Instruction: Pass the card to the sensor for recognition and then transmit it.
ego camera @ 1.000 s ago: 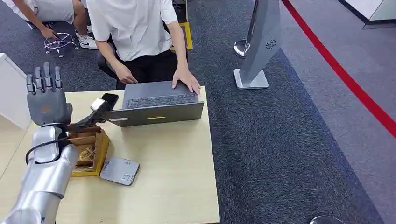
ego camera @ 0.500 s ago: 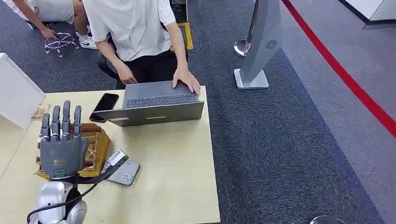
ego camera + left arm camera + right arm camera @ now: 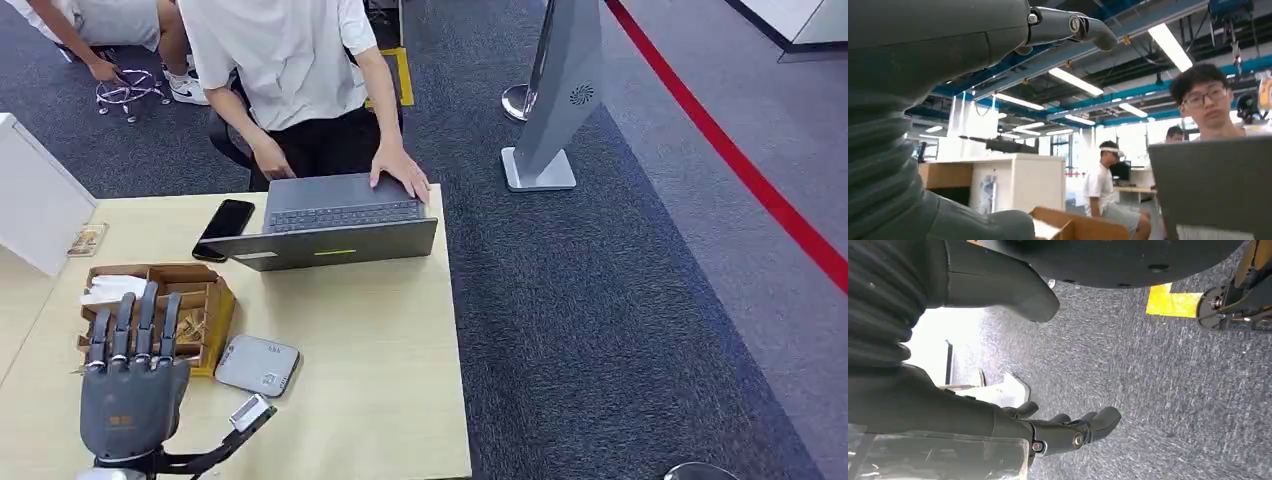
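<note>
1. Grey carpet lay round the wooden table (image 3: 380,340). From the head view, the left hand (image 3: 130,395) was open and empty, fingers straight up. The sensor (image 3: 257,366) lay flat nearer than the card, to its right.
2. From the right wrist view, the right hand (image 3: 1068,432) hung over carpet, fingers loosely bent, holding nothing.

No legible text in any view. Sensor (image 3: 257,366) carries a small dark code-like mark on its top, too small to read. Left hand (image 3: 132,395) back shows a small orange mark, unreadable. Laptop (image 3: 330,238) lid bears a blank yellow strip.
</note>
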Motion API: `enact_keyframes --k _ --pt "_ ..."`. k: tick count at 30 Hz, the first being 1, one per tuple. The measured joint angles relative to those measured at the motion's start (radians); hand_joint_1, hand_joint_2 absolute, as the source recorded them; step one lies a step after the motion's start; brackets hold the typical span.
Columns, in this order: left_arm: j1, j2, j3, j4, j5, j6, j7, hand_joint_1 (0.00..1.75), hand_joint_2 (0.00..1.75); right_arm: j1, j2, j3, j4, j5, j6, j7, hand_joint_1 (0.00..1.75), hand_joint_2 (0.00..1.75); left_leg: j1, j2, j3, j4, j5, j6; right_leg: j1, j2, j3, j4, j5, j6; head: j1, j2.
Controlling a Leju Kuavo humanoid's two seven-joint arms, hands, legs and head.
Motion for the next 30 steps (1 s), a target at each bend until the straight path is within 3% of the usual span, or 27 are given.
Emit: enact_keyframes --k 7,15,30 --pt "0.091 0.034 0.001 -0.013 0.058 -0.069 0.069 0.00 1.75 0.000 0.000 -0.021 0.000 0.005 0.000 -0.001 0.00 1.75 0.000 0.000 0.000 0.000 0.000 0.000 0.000 0.000 0.000 0.000 0.000 0.000 0.000 0.000" --pt "0.107 0.039 0.016 -0.001 0.115 -0.088 0.067 0.00 1.75 0.000 0.001 -0.027 0.000 0.023 0.000 0.000 0.00 1.75 0.000 -0.001 0.000 0.000 0.000 0.000 0.000 0.000 0.001 0.000 0.000 0.000 0.000 0.000" --pt "0.047 -0.027 0.108 0.140 0.138 -0.114 0.047 0.00 1.75 -0.001 0.001 -0.034 0.000 0.056 0.005 0.006 0.00 1.75 0.000 -0.001 0.000 0.000 0.000 0.000 0.000 0.000 0.001 0.000 0.000 0.000 0.000 0.000"
